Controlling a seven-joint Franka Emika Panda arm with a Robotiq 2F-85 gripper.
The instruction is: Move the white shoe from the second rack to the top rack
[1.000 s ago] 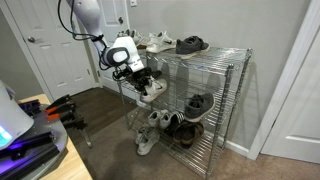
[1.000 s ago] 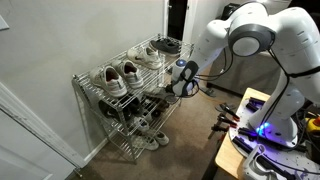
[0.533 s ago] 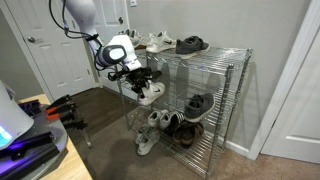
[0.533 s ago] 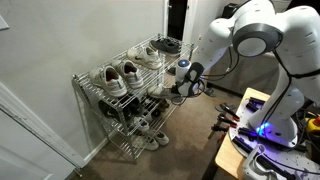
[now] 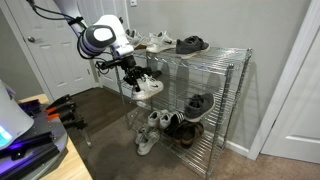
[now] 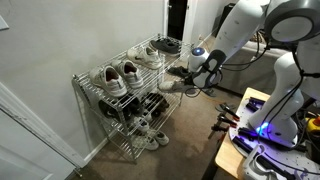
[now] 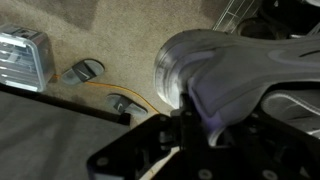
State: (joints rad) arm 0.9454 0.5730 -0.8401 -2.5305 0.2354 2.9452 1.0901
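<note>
My gripper point(image 5: 133, 78) is shut on the white shoe point(image 5: 150, 86) and holds it in the air just off the front edge of the second rack point(image 5: 195, 88). In the other exterior view the gripper point(image 6: 186, 82) and the shoe point(image 6: 167, 88) hang beside the shelving unit. The wrist view shows the shoe point(image 7: 210, 60) filling the frame above the dark fingers point(image 7: 190, 125). The top rack point(image 5: 215, 55) carries white-and-grey sneakers point(image 5: 155, 41) and a black shoe point(image 5: 191, 44); it also shows in an exterior view point(image 6: 135, 62).
Lower tiers hold black shoes point(image 5: 200, 103) and white sneakers point(image 5: 150, 130). A white door point(image 5: 60, 50) stands behind the arm. A table with equipment point(image 5: 30, 140) is at the near corner, also seen in an exterior view point(image 6: 260, 130). Carpet and a yellow cable point(image 7: 110, 95) lie below.
The arm has drawn back from the shelving unit with the white shoe in its jaws. The shoe has come out of the second rack and sits slightly higher.
</note>
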